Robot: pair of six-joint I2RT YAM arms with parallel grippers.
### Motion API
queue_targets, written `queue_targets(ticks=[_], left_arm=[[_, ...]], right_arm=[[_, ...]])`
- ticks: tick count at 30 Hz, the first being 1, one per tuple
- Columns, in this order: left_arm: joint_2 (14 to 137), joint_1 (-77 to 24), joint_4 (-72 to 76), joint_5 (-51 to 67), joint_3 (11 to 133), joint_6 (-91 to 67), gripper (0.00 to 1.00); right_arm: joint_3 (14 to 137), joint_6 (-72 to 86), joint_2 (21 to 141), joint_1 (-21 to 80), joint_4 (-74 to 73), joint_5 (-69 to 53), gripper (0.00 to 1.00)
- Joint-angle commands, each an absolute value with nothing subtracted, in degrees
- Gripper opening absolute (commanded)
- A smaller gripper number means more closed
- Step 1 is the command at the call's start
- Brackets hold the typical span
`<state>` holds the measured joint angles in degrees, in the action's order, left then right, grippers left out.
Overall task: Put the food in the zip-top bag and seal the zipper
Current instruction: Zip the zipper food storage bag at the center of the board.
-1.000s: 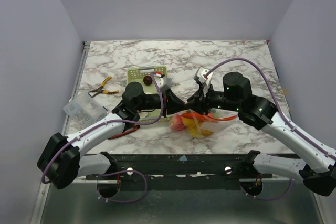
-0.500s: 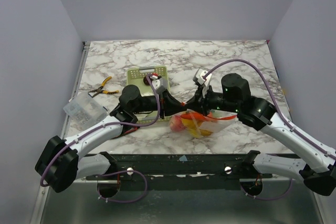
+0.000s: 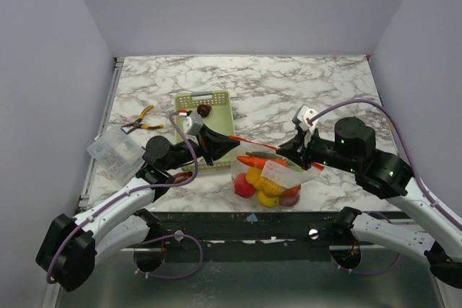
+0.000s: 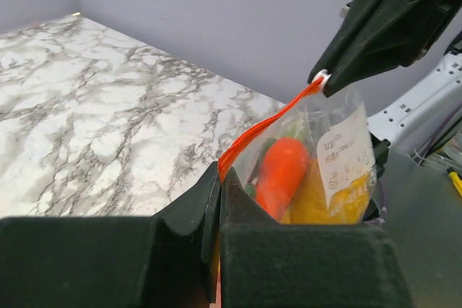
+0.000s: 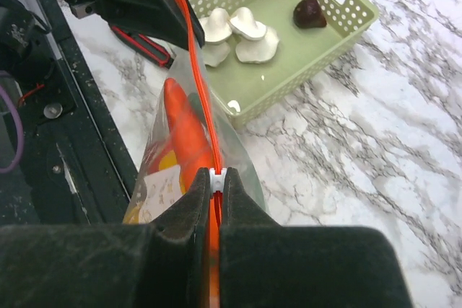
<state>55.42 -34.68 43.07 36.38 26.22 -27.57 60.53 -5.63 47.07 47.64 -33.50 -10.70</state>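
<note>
The zip-top bag [image 3: 268, 178] hangs between my two grippers near the table's front edge. The food shows through it: an orange carrot [image 4: 281, 169] with yellow and red pieces [image 3: 254, 184] below. The zipper [image 5: 196, 70] is stretched taut as an orange-red line. My left gripper [image 4: 220, 177] is shut on the zipper's left end. My right gripper [image 5: 218, 177] is shut on the zipper at its small white slider, toward the right end. In the top view the left gripper [image 3: 229, 140] and right gripper [image 3: 303, 152] stand about a bag's width apart.
A pale green basket [image 3: 216, 103] behind the bag holds white mushroom toys [image 5: 240, 32] and a dark brown piece [image 5: 309, 12]. A red-and-black utility knife [image 5: 141, 42] lies by the left arm. Yellow pliers [image 3: 139, 119] and a clear plastic box [image 3: 115, 151] sit at the left.
The right gripper has shut on the zipper and slid right along it. The left arm drew back to the left. The bag now hangs stretched and nearer the front edge.
</note>
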Motion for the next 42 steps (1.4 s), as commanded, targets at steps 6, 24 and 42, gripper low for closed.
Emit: queue_targets(ticks=[6,24,42], left_arm=[[48.14,-31.75,38.87,22.23,20.95,-25.59,0.00],[41.35,-31.20,31.14,16.69,20.29,-22.34,0.00],[67.49,-43.64,23.68,28.60,41.29,-27.47,0.00]], right_arm=[[60.34,-8.25,37.18,47.46,-43.10,-2.56,0.00],[59.79,-7.43,29.17,47.44,-50.11,-0.20,0.00],[65.11,14.15,44.61,47.46,-34.03,21.90,0.75]])
